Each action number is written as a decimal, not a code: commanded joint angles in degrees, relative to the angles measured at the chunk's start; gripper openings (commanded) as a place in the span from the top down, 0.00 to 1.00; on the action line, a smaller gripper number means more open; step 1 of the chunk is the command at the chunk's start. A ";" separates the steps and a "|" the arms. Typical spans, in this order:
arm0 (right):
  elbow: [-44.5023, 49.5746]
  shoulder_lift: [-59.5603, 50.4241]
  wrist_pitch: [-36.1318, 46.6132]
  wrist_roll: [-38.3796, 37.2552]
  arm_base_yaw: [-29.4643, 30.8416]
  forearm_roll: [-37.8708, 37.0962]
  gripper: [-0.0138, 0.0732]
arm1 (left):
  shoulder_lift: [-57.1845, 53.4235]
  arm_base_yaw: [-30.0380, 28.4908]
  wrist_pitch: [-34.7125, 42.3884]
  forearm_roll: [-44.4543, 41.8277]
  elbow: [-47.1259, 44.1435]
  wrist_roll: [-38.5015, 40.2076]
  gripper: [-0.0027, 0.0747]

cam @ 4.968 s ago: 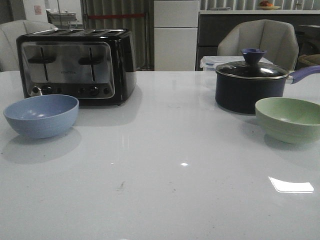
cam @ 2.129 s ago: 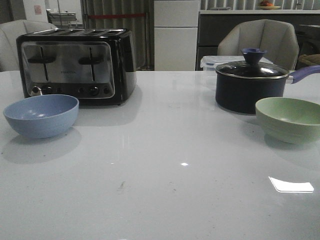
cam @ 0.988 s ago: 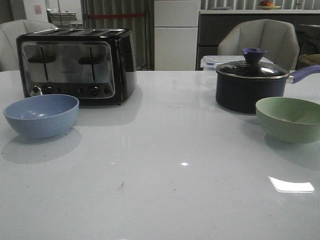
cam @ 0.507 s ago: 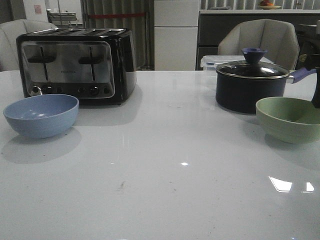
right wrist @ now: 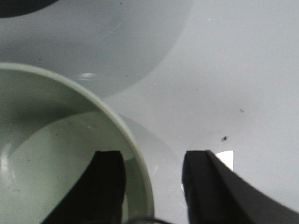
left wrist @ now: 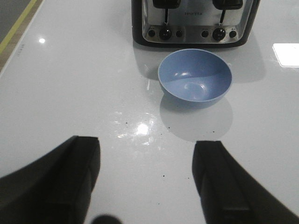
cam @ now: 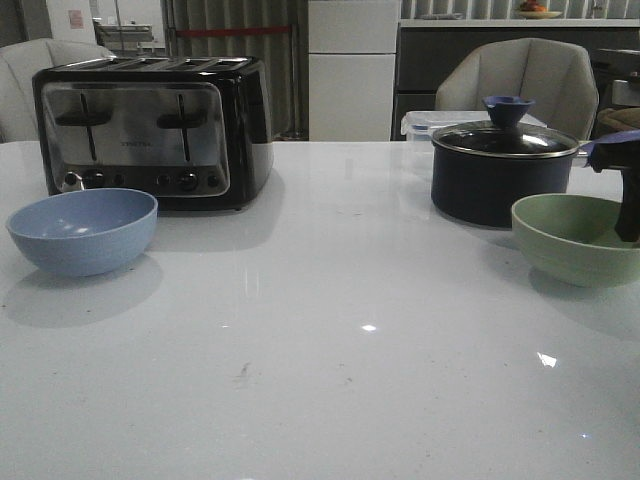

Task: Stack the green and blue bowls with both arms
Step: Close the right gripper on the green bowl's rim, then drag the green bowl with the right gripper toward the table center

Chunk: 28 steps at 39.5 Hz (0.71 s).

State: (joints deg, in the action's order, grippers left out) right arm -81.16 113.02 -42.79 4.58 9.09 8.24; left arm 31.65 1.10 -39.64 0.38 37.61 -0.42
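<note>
Sitting on the white table (cam: 330, 330) in the front view, the blue bowl (cam: 82, 231) is resting just in front of the toaster (cam: 152, 130), toward its left end, while the green bowl (cam: 578, 238) is standing well to the right of the toaster, just in front of the dark saucepan (cam: 503, 170) with its glass lid. The right gripper (cam: 628, 200) is showing at the right frame edge as a dark shape reaching down at the green bowl's right rim; its finger spread cannot be told from here. Turning to the left wrist view, the left gripper (left wrist: 147, 179) is hovering over bare table with its fingers (left wrist: 77, 175) standing wide apart and holding nothing, and the blue bowl (left wrist: 195, 78) is lying apart from them, upright and just beside the toaster (left wrist: 194, 21). Turning to the right wrist view, the right gripper (right wrist: 154, 186) is straddling the rim of the green bowl (right wrist: 56, 158): one finger (right wrist: 108, 184) is sitting inside the bowl, the other outside over the table (right wrist: 233, 70), both apart and not visibly pressing the rim.
</note>
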 commanded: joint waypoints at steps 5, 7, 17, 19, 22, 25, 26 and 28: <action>-2.03 -2.83 0.07 0.64 0.41 0.65 0.66 | 0.41 0.07 4.23 0.37 1.68 0.42 0.33; -2.03 -2.83 -0.16 0.64 0.41 0.65 0.69 | 0.41 0.07 4.23 0.37 1.68 0.42 0.33; -2.03 -4.27 -1.69 0.64 -0.16 0.94 0.78 | 0.41 0.07 4.23 0.37 1.68 0.42 0.33; -2.03 -5.07 -1.97 0.64 -0.92 0.94 0.78 | 0.41 0.07 4.23 0.37 1.68 0.42 0.33; -2.03 -6.74 -1.88 0.68 -2.55 0.94 0.78 | 0.41 0.07 4.23 0.37 1.68 0.42 0.33; -2.03 -8.45 -1.53 0.68 -4.84 0.94 0.78 | 0.41 0.07 4.23 0.37 1.68 0.42 0.33; -2.03 -9.11 -1.45 0.68 -5.95 0.89 0.78 | 0.41 0.07 4.23 0.37 1.68 0.42 0.33; -2.03 -10.05 -1.24 0.68 -7.82 0.89 0.78 | 0.41 0.07 4.23 0.37 1.68 0.42 0.33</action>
State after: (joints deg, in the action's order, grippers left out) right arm -81.49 108.31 -45.63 4.71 4.32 8.40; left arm 31.65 1.10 -39.73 0.38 37.61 -0.42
